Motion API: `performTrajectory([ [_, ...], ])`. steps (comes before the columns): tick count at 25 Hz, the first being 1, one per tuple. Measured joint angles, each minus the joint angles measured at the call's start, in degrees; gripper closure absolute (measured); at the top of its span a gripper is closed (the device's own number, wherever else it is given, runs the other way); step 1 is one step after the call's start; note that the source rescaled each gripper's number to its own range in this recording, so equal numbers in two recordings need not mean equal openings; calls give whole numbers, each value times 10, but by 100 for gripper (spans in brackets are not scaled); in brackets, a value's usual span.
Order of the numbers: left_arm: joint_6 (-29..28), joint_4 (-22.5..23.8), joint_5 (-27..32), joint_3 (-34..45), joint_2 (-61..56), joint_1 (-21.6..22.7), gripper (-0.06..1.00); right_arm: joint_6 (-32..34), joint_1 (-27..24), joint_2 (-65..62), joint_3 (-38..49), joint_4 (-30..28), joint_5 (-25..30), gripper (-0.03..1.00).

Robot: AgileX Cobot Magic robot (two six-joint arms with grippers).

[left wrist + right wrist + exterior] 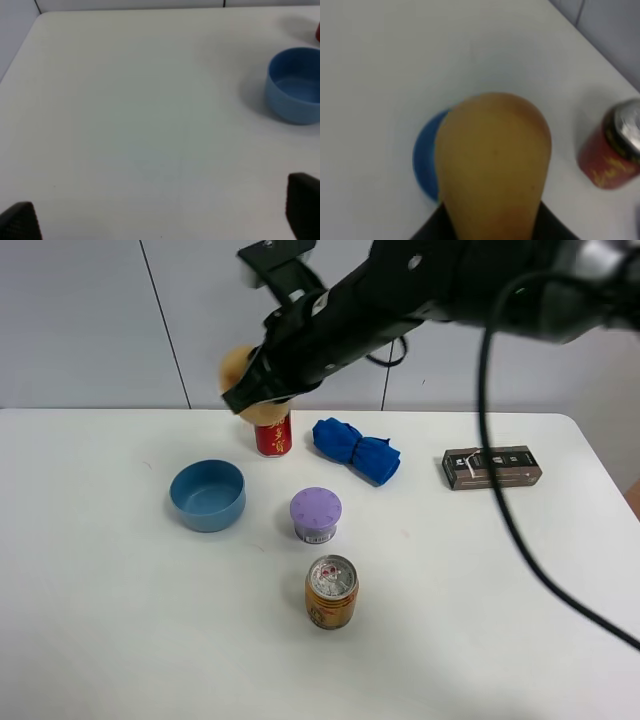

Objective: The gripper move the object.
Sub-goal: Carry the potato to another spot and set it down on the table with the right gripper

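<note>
My right gripper (248, 390), a black claw on a bulky black arm, reaches across to the back left and is shut on the tan-orange round fruit (236, 365). It holds the fruit in the air, above the table and beside a red can (273, 436). In the right wrist view the fruit (492, 160) fills the middle between the dark fingers (427, 231), with the blue bowl (424, 160) below and behind it. My left gripper (160, 220) is open and empty, high over bare table; only its two black fingertips (302, 200) show.
A blue bowl (206, 510) sits at the left, also in the left wrist view (292, 107). A purple-lidded cup (316, 515), an orange-gold can (331, 592), a blue cloth (357, 450) and a brown box (491, 467) stand on the white table (120, 620). The red can shows in the right wrist view (612, 155).
</note>
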Motion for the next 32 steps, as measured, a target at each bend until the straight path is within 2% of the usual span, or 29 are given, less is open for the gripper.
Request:
performTrajectory([
  [3, 0, 0, 0, 0, 0, 0, -6, -3, 20, 57, 0, 1, -94, 91],
  [5, 0, 0, 0, 0, 0, 0, -6, -3, 25, 89, 0, 1, -136, 91],
  [15, 0, 0, 0, 0, 0, 0, -6, -6, 69, 177, -4, 1, -253, 93],
  [22, 0, 0, 0, 0, 0, 0, -6, -7, 77, 200, -37, 1, -273, 96],
  [32, 0, 0, 0, 0, 0, 0, -6, -7, 77, 201, -38, 1, -268, 96],
])
